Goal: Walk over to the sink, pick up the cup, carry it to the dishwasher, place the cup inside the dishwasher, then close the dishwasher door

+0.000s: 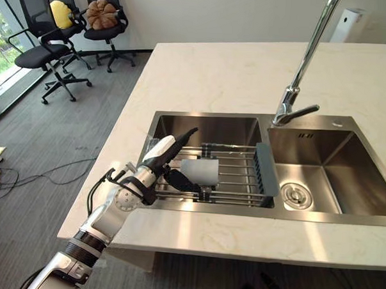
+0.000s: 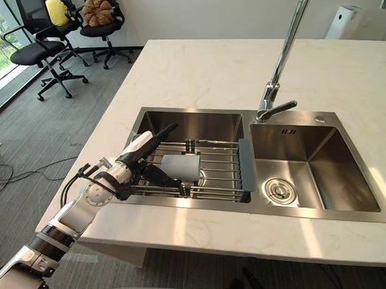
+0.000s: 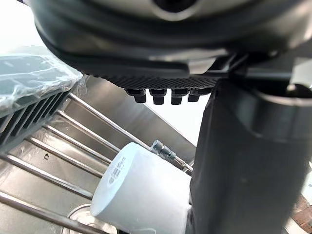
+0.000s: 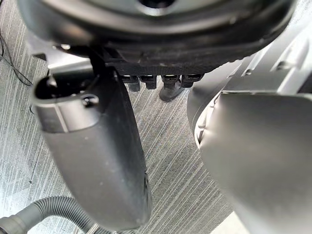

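Observation:
A pale grey cup [image 1: 200, 171] lies on its side on a wire rack [image 1: 237, 185] across the left basin of the steel sink [image 1: 210, 121]. My left hand [image 1: 152, 167] reaches into that basin from the counter's left edge. Its fingers [image 1: 182, 139] stretch straight out above and behind the cup without closing on it. The thumb [image 1: 179, 180] lies low against the cup's near end. Close up, the cup [image 3: 141, 190] shows just past the thumb [image 3: 234, 161]. My right hand [image 4: 161, 34] hangs relaxed over the grey carpet, thumb [image 4: 97, 146] out, holding nothing.
A tall chrome faucet [image 1: 303, 66] stands behind the divider, and the right basin [image 1: 336, 170] has a drain [image 1: 296, 195]. The rack ends in a dark grey plate [image 1: 267, 169]. Pale stone counter [image 1: 247, 73] surrounds the sink. Office chairs [image 1: 53, 39] stand far left on the carpet.

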Available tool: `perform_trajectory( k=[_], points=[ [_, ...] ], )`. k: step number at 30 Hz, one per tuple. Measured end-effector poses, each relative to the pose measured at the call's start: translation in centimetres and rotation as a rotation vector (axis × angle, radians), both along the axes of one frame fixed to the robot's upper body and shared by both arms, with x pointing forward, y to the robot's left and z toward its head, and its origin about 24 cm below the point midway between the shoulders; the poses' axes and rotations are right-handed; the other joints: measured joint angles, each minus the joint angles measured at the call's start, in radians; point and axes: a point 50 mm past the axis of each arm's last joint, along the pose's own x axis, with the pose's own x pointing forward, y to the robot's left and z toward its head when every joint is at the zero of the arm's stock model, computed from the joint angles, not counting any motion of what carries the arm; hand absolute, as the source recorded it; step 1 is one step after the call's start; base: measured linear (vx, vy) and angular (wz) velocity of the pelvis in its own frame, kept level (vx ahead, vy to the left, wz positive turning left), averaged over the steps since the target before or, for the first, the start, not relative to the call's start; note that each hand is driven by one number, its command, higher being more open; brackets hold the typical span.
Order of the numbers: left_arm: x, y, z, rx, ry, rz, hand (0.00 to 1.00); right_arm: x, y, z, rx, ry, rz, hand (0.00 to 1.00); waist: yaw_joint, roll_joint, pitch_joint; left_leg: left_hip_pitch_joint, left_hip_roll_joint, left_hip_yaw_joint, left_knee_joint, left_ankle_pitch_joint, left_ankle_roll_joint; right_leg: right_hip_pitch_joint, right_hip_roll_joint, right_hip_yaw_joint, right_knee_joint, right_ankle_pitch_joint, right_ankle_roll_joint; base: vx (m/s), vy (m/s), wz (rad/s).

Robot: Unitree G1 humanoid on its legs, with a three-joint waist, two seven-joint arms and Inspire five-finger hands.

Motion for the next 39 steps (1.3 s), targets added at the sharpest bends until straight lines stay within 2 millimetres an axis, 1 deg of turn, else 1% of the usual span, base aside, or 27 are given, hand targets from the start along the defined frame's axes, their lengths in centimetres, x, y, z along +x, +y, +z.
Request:
perform_trajectory(
  k=[3, 14, 20, 25, 31, 37, 39],
  points=[
    [0.1, 0.4, 0.2, 0.013, -0.012, 0.016, 1.00, 0.0, 0.0, 0.0, 0.001, -0.002, -0.002, 1.00, 0.000, 0.001, 0.000, 0.000, -0.001, 0.008, -0.002, 0.000, 0.000, -0.006, 0.000, 0.008, 0.000, 0.001, 0.001, -0.02, -0.001, -0.06],
    [0.1, 0.4, 0.2, 0.013, -0.011, 0.017, 1.00, 0.0, -0.1, 0.0, 0.000, -0.004, -0.011, 1.00, 0.000, 0.001, 0.001, 0.004, -0.002, 0.013, -0.001, -0.001, 0.001, -0.006, 0.000, 0.013, 0.000, 0.002, 0.001, 0.00, 0.000, 0.00],
    [0.1, 0.5, 0.0, 0.055, -0.019, 0.018, 1.00, 0.0, -0.1, 0.0, -0.001, -0.004, -0.011, 1.00, 0.000, 0.003, 0.003, 0.006, -0.002, 0.021, -0.001, -0.004, 0.000, -0.008, 0.000, 0.019, 0.000, 0.001, 0.001, -0.01, -0.003, -0.02],
    [0.4, 1.3, -1.1, 0.086, 0.037, 0.044, 1.00, -0.1, -0.1, 0.0, -0.001, -0.001, -0.012, 1.00, -0.002, 0.008, 0.006, 0.006, -0.002, 0.027, -0.001, -0.007, -0.001, -0.013, 0.001, 0.026, 0.000, 0.002, 0.001, -0.01, -0.005, -0.03],
    [0.4, 2.0, -2.0, 0.109, 0.071, 0.067, 1.00, -0.1, -0.1, 0.0, -0.001, -0.005, -0.028, 1.00, -0.002, 0.008, 0.008, 0.014, -0.002, 0.042, -0.001, -0.012, -0.002, -0.015, 0.003, 0.040, 0.000, 0.002, 0.001, -0.02, -0.009, -0.06],
    [0.3, 1.7, -2.3, 0.121, 0.080, 0.053, 1.00, -0.5, 0.1, 0.0, -0.001, 0.010, -0.020, 1.00, -0.008, 0.007, 0.009, 0.019, -0.002, 0.053, 0.000, -0.018, -0.004, -0.019, 0.004, 0.051, 0.000, 0.002, 0.001, -0.02, -0.014, -0.06],
    [0.5, 1.5, -2.3, 0.144, 0.070, 0.037, 1.00, -0.6, 0.4, -0.1, -0.006, 0.025, 0.040, 1.00, -0.012, 0.006, 0.010, 0.018, -0.002, 0.059, 0.000, -0.020, -0.004, -0.023, 0.004, 0.056, 0.000, 0.002, 0.001, -0.02, -0.018, -0.07]
  ],
)
